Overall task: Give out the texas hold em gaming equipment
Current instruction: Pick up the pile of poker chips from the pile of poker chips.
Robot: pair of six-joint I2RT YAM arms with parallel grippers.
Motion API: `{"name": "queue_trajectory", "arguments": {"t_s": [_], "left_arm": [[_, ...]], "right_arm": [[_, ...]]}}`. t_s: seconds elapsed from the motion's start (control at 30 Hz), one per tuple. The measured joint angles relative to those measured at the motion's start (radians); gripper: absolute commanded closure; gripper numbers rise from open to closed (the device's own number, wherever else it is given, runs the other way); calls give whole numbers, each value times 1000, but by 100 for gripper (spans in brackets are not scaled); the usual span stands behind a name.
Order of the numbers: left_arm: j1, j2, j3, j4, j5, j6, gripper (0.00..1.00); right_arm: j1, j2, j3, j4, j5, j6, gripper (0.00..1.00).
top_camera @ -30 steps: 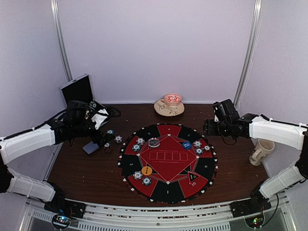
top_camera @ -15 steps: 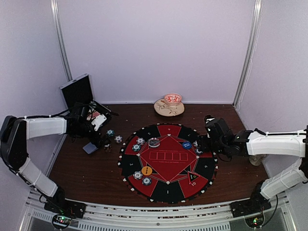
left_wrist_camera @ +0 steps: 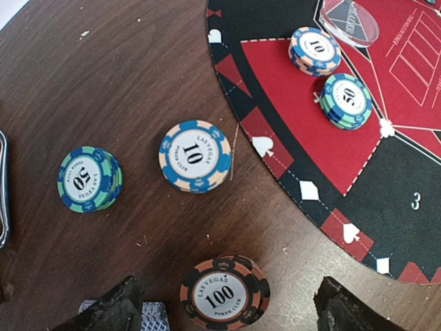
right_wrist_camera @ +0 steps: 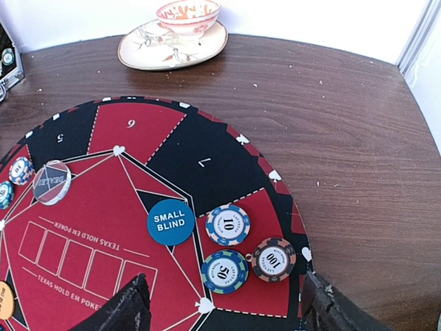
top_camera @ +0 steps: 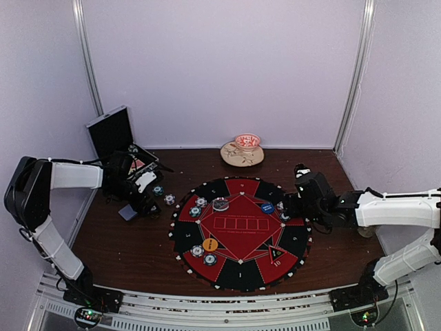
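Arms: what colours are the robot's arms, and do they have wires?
The left arm and right arm are long white tubes with black joints and black wrists. Thin black cables run along them. The jaws are black. Tiny lights glow at the bases.

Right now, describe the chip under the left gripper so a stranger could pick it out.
Find the round red-and-black mat; three chips lie on bare wood off its left edge. The 100 chip, between the fingers of the left gripper, is black and orange, unlike the blue 10 and green 50 beside it.
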Motion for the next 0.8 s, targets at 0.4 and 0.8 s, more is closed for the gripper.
{"name": "queue_trajectory", "arguments": {"t_s": [0.4, 0.8], "left_arm": [[0, 40, 0, 7, -31, 1, 15], [0, 66, 0, 10, -31, 2, 23]], "right_arm": [[0, -12, -6, 18, 2, -8, 24], [0, -12, -6, 19, 2, -14, 23]]}}
